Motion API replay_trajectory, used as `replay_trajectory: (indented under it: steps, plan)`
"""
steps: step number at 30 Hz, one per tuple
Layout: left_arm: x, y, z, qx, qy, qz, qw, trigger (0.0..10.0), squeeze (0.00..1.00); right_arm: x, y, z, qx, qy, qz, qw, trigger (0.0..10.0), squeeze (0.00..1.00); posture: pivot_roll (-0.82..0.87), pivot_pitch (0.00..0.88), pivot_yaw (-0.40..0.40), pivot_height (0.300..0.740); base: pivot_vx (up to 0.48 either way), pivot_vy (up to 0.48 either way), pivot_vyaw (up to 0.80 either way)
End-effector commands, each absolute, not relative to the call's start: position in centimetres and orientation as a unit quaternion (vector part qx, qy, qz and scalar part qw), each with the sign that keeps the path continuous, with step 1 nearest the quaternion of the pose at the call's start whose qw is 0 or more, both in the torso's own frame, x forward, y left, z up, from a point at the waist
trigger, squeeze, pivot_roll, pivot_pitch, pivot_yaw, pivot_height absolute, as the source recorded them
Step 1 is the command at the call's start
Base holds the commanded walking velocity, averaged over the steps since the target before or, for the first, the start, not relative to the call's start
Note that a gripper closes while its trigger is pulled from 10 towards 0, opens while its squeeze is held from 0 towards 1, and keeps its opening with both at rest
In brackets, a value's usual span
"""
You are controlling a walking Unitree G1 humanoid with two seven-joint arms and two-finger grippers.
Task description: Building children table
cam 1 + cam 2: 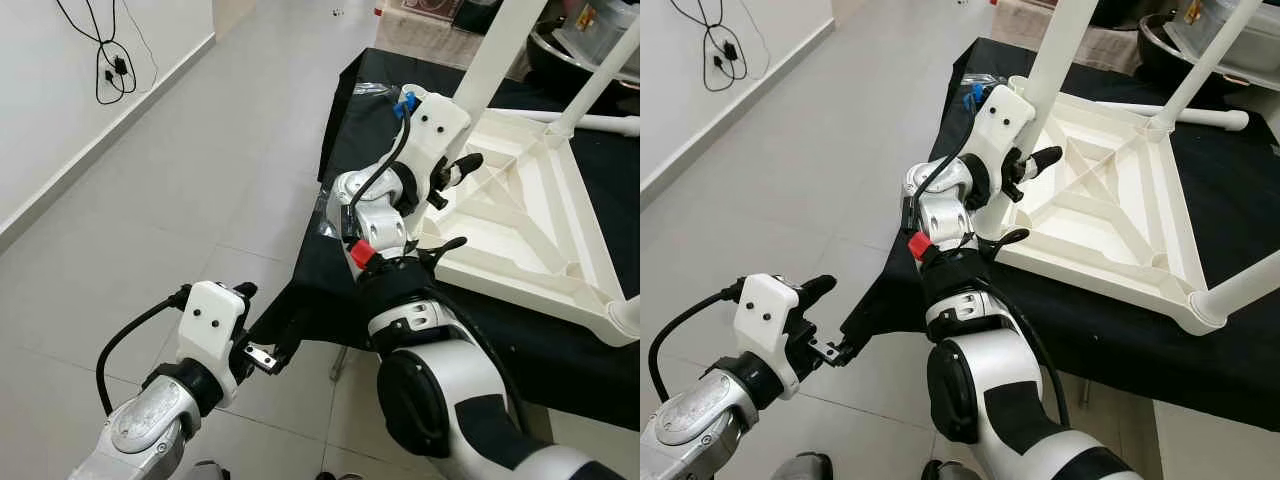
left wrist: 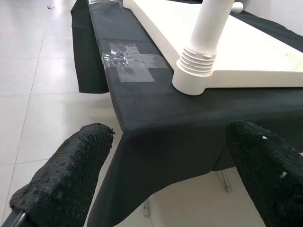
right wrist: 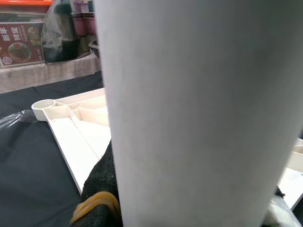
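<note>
A white plastic children's table (image 1: 1110, 200) lies upside down on a surface covered in black cloth (image 1: 1120, 340). My right gripper (image 1: 1025, 165) is shut on the upright white leg (image 1: 1055, 60) at the table's near-left corner. In the right wrist view that leg (image 3: 199, 109) stands close up, with a black finger (image 3: 102, 184) against it. The leg's ribbed base (image 2: 196, 66) sits in the corner socket. My left gripper (image 1: 265, 357) hangs open, low beside the hanging cloth corner and off the table, with nothing between its fingers (image 2: 71, 175).
Another leg (image 1: 1210, 60) stands at the far corner, one (image 1: 1240, 290) rises at the near right, and a white tube (image 1: 1195, 115) lies behind the table. Clear tape (image 2: 128, 61) holds the cloth. A cable (image 1: 110, 65) hangs on the left wall over tiled floor (image 1: 200, 170).
</note>
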State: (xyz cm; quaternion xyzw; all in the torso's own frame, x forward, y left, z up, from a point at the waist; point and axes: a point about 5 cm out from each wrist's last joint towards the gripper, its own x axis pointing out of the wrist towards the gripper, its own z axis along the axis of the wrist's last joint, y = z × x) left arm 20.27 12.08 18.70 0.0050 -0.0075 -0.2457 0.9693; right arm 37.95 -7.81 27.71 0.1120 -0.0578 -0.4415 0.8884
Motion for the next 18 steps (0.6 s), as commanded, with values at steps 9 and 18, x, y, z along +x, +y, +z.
replay_trajectory:
  steps: [9,18]
  plan:
    - [20.0,11.7,18.3,0.000,-0.002,-0.245,0.969,10.0,0.00,38.4,-7.5,24.3,0.145,0.027,-0.410,0.900,10.0,1.00,0.16,0.201,-0.151,0.740,0.000,0.000,0.00]
    - [20.1,11.8,18.2,-0.001,-0.002,-0.245,0.970,10.0,0.00,38.4,-6.8,24.6,0.140,0.015,-0.396,0.907,10.0,1.00,0.16,0.201,-0.149,0.740,0.000,0.000,0.00]
